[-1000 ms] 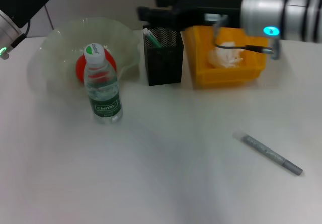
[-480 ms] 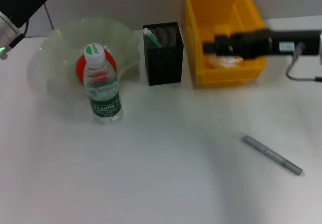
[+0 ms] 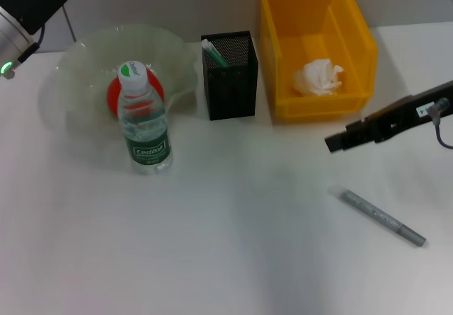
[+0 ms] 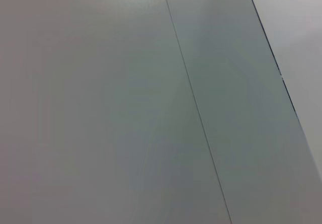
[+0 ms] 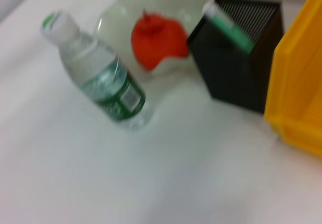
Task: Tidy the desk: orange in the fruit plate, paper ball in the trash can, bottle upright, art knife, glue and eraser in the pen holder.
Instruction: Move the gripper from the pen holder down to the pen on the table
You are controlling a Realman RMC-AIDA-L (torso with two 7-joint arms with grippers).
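A white table [image 3: 226, 258] is lying flat and filling most of the head view. A pale wall [image 3: 177, 3] is standing behind its far edge. In the left wrist view, a smooth grey panel [image 4: 100, 108] is showing, and a thin dark line [image 4: 196, 113] is running across it.

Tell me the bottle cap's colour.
White with a green patch on the bottle cap, clearest in the head view.
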